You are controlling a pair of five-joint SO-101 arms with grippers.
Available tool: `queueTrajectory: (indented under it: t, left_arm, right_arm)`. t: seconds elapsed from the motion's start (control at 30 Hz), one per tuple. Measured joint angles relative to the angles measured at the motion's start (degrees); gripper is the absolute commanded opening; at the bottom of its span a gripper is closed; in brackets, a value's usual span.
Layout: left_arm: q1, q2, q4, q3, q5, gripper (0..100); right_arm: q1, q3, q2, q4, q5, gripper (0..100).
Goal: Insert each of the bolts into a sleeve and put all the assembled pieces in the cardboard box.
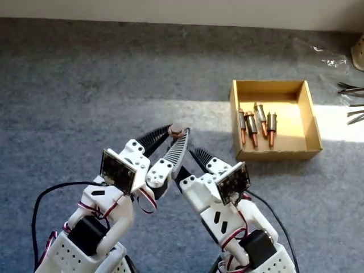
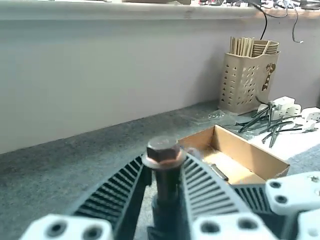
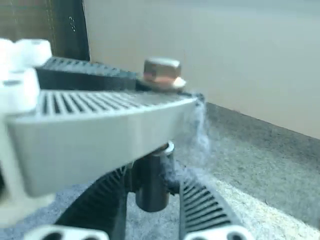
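My left gripper point(image 1: 176, 132) point(image 2: 164, 167) is shut on a copper-headed bolt point(image 2: 162, 151) point(image 1: 176, 129), held upright above the grey carpet. Directly below its hex head point(image 3: 161, 72), a dark sleeve point(image 3: 150, 187) stands in line with the shaft, and my right gripper point(image 3: 150, 197) point(image 1: 192, 152) is shut on it just beneath the left fingers point(image 3: 100, 117). The two grippers meet left of the cardboard box point(image 1: 276, 85) point(image 2: 252, 155). Several assembled pieces point(image 1: 256, 125) lie side by side in the box.
Black cables with white plugs and a clear plastic bag point(image 1: 324, 54) lie right of the box. A beige basket of wooden sticks point(image 2: 247, 82) stands by the wall. Grey carpet covers the table.
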Motion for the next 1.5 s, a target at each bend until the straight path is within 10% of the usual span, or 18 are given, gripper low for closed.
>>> queueTrajectory:
  t: [1.5]
  left_arm:
    - [2.81, -0.18, 9.76, -8.53, -0.18, 18]
  right_arm:
    - [2.73, -2.55, 0.0, 0.26, 0.18, 0.5]
